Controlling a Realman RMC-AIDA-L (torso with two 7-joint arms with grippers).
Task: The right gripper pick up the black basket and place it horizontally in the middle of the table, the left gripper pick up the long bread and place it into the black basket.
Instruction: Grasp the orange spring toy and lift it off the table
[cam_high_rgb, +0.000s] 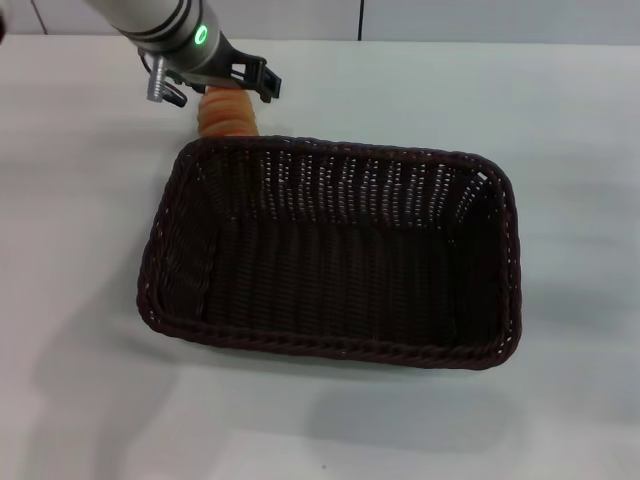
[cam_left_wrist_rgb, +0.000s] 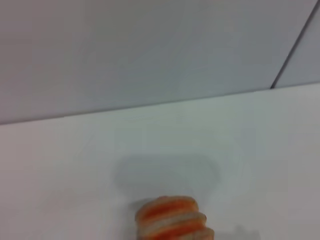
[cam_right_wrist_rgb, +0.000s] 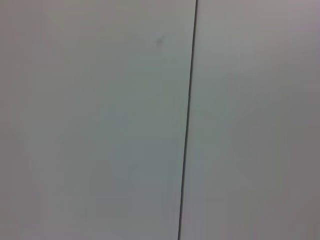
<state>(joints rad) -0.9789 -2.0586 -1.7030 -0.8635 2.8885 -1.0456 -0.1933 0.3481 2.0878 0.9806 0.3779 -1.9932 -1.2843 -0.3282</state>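
Note:
The black basket stands on the white table, in the middle, with its long side running left to right and nothing inside it. My left gripper is at the back left, just beyond the basket's far left corner. It is open above the long bread, which lies on the table close to the basket's far rim. One striped end of the bread shows in the left wrist view, with its shadow touching it on the table. My right gripper is out of view.
A grey wall runs along the table's far edge. The right wrist view shows only a wall panel with a dark vertical seam. Bare tabletop lies in front of and to the right of the basket.

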